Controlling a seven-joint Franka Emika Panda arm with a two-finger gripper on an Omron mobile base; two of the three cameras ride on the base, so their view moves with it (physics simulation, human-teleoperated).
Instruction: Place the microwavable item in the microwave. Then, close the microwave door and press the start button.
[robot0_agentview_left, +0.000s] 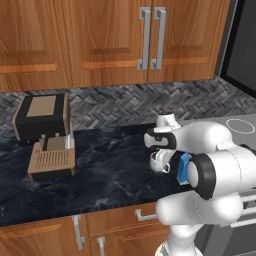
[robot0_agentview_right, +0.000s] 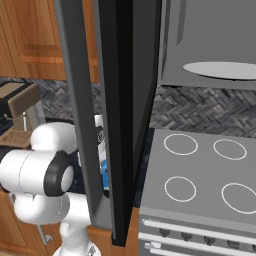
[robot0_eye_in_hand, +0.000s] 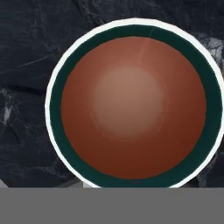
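Dark marbled countertop (robot0_agentview_left: 100, 170) carries the small white mug with a greenish marking and brown liquid (robot0_agentview_left: 160, 162), upright near its right front corner, mouth facing straight up. Whether the gripper's fingers are spread or closed around it cannot be told. Directly above it, the white arm's wrist bends over and points down. A blue carton (robot0_agentview_left: 184, 167) stands just right of the mug. To the right, the tall dark-glass microwave door (robot0_agentview_right: 117, 115) hangs open, exposing the grey cavity of the microwave (robot0_agentview_right: 215, 45) with its pale turntable (robot0_agentview_right: 220, 69).
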